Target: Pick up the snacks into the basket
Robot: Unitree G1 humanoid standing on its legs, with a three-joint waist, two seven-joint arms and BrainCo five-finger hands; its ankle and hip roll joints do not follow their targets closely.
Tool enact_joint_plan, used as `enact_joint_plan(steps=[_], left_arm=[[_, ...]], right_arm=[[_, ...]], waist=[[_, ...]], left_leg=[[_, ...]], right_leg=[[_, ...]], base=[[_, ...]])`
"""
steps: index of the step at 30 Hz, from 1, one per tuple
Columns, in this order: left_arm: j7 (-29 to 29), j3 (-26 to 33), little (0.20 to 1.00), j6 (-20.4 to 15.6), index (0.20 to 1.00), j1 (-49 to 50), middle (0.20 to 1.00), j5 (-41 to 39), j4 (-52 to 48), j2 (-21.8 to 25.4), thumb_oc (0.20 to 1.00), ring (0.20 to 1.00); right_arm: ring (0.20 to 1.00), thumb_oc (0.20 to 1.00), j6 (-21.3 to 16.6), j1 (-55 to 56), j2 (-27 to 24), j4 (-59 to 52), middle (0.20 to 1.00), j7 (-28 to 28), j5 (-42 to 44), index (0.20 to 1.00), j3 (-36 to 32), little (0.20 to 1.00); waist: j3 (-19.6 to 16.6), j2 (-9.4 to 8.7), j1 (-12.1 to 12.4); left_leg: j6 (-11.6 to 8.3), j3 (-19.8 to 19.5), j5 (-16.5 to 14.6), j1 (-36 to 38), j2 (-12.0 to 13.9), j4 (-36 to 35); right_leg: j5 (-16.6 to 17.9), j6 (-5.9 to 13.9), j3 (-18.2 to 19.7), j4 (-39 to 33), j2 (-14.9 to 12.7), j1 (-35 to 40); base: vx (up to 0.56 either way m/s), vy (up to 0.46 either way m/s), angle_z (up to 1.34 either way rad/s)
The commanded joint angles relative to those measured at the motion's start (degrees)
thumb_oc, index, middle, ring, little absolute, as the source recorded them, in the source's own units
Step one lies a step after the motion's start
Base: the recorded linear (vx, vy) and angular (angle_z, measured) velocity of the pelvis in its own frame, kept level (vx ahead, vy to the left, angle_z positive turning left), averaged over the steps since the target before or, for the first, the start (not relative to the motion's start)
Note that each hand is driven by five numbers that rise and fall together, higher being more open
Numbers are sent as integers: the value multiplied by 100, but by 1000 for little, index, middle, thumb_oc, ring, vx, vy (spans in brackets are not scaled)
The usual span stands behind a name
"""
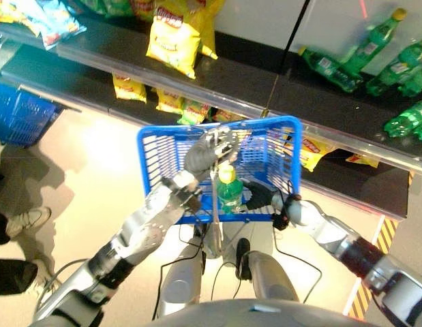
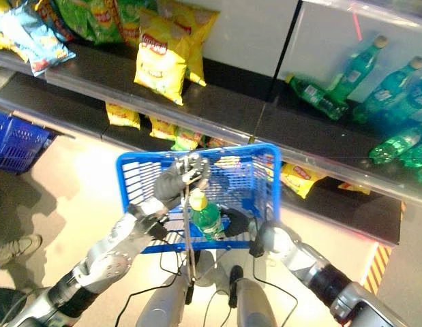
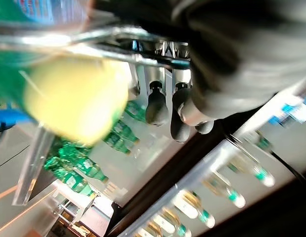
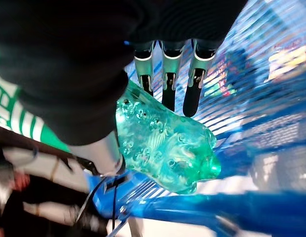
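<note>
Left hand (image 1: 209, 151) is clenched round the metal handle (image 2: 186, 225) of the blue basket (image 1: 265, 146), holding it up as receptacle. Right hand (image 4: 165, 74) grasps the green bottle (image 1: 230, 191) at the basket's near side; snack bags (image 1: 173, 34) lie on the far shelf (image 1: 231, 82).

No text can be made out. Yellow bags (image 1: 173, 37) on the upper shelf (image 1: 265, 82) carry a red logo patch, lettering too blurred. Green bottles (image 1: 360, 51) toward the shelf's right end have pale label bands, unreadable. The bottle (image 4: 165, 143) in the basket (image 1: 163, 146) shows white marks on its green label in the right wrist view, no letters resolvable. No numbers or signs.
</note>
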Motion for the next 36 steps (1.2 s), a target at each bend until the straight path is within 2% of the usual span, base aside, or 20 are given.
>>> enact_joint_plan(steps=[1, 5, 6, 10, 11, 16, 18, 19, 20, 23, 28, 29, 30, 31, 32, 33, 36], left_arm=[[-120, -124, 200, -383, 200, -739, 200, -105, -731, -657, 200, 200], [-90, -331, 200, -321, 200, -836, 200, -117, -735, -797, 200, 200], [-43, -432, 200, -289, 200, -881, 200, -171, -770, -805, 200, 200], [8, -561, 200, -181, 200, -926, 200, -209, -896, -788, 200, 200], [8, -560, 200, -181, 200, -930, 200, -210, -896, -785, 200, 200], [-39, -665, 200, -16, 200, -955, 200, -191, -916, -760, 200, 200], [-39, -664, 200, -16, 200, -958, 200, -191, -916, -758, 200, 200], [-42, -658, 200, 39, 200, -984, 200, -178, -883, -753, 200, 200], [-24, -609, 200, 42, 200, -974, 200, -147, -882, -756, 200, 200], [-4, -588, 200, 58, 200, -974, 200, -134, -882, -764, 200, 200], [65, 89, 200, 16, 200, -505, 200, 29, -912, -689, 200, 200], [65, 83, 200, 17, 200, -493, 200, 29, -915, -693, 200, 200], [69, 348, 200, -20, 200, -305, 200, 44, -861, -675, 200, 200], [70, 347, 200, -20, 200, -304, 200, 44, -861, -676, 200, 200], [62, 472, 200, -41, 200, -214, 200, 24, -825, -655, 200, 200], [45, 725, 200, -110, 200, -17, 200, 6, -788, -615, 200, 200], [-69, 1065, 200, -150, 200, 345, 200, -3, -714, -524, 200, 200]], right_arm=[[200, 200, -137, -702, 559, -261, 200, -355, -257, 200, 27, 200], [200, 200, -12, -1029, 946, 512, 200, -654, -300, 200, -17, 200], [200, 200, 130, -1227, 1180, 962, 200, -859, -161, 200, -167, 200], [200, 200, 373, -1743, 1554, 2176, 200, -1374, 229, 200, -513, 200], [200, 200, 368, -1752, 1559, 2186, 200, -1376, 230, 200, -513, 200], [200, 200, 622, -2759, 1639, 3818, 200, -1733, 536, 200, -754, 200], [200, 200, 617, -2767, 1643, 3828, 200, -1734, 539, 200, -753, 200], [395, 395, 721, -2966, 1735, 4372, 395, -1638, 685, 395, -743, 395], [1000, 1000, 756, -2994, 1791, 4401, 1000, -1699, 767, 1000, -812, 1000], [1000, 1000, 762, -2940, 1807, 4360, 1000, -1729, 800, 1000, -850, 1000], [1000, 1000, 716, -1445, 1305, 1726, 1000, -1431, 536, 1000, -978, 1000], [1000, 1000, 733, -1417, 1292, 1693, 1000, -1425, 533, 1000, -983, 1000], [1000, 1000, 623, -713, 920, 819, 1000, -1200, 434, 1000, -1216, 1000], [1000, 1000, 625, -711, 918, 816, 1000, -1199, 434, 1000, -1216, 1000], [1000, 1000, 542, -438, 704, 477, 1000, -1060, 377, 1000, -1294, 1000], [1000, 1000, 400, 237, 258, -236, 1000, -798, 348, 1000, -1571, 1000], [1000, 1000, 126, 1181, -444, -1153, 1000, -288, 528, 1000, -2017, 1000]], waist=[[57, 14, 90], [185, 107, 195], [254, 181, 252], [382, 305, 373], [385, 303, 374], [524, 419, 533], [532, 419, 530], [517, 441, 563], [493, 439, 554], [467, 433, 549], [192, 210, 322], [184, 213, 325], [56, 110, 237], [55, 110, 237], [7, 64, 208], [-118, -24, 142], [-331, -142, 37]], left_leg=[[140, -12, -753, -19, -144, 620], [131, -90, -711, -151, -186, 653], [126, -116, -695, -212, -199, 673], [135, -150, -671, -306, -216, 704], [134, -149, -672, -308, -217, 706], [125, -232, -588, -290, -242, 612], [125, -234, -587, -284, -243, 608], [113, -266, -576, -241, -253, 549], [111, -293, -566, -187, -254, 503], [111, -299, -564, -157, -257, 471], [103, -244, -571, 116, -167, 239], [103, -244, -571, 122, -167, 235], [107, -219, -599, 224, -147, 205], [107, -219, -599, 225, -147, 205], [107, -222, -611, 266, -141, 199], [95, -235, -640, 369, -118, 189], [39, -250, -653, 559, -61, 131]], right_leg=[[863, 562, 34, -759, -176, 73], [868, 558, -26, -715, -208, -41], [871, 549, -51, -675, -219, -109], [885, 539, -92, -596, -240, -218], [885, 539, -92, -594, -241, -221], [903, 533, -170, -624, -253, -221], [904, 533, -173, -627, -254, -214], [890, 523, -219, -648, -260, -169], [887, 525, -253, -686, -279, -106], [881, 525, -267, -702, -287, -75], [890, 558, -301, -841, -325, 140], [888, 559, -301, -842, -326, 145], [863, 558, -293, -871, -324, 242], [863, 558, -293, -871, -324, 242], [848, 556, -300, -881, -315, 296], [808, 541, -332, -912, -299, 414], [764, 507, -379, -1048, -246, 650]], base=[[-25, -1, 14], [-33, -11, 17], [-9, 4, 9], [-14, -3, 10], [-18, -1, 6], [3, -8, 7], [14, -8, 8], [45, -4, 10], [45, -4, 10], [18, 1, 14], [65, 1, 7], [61, -27, -4], [47, -20, -6], [56, -39, -5], [43, -70, -6], [70, -93, -3], [56, -98, -3]])
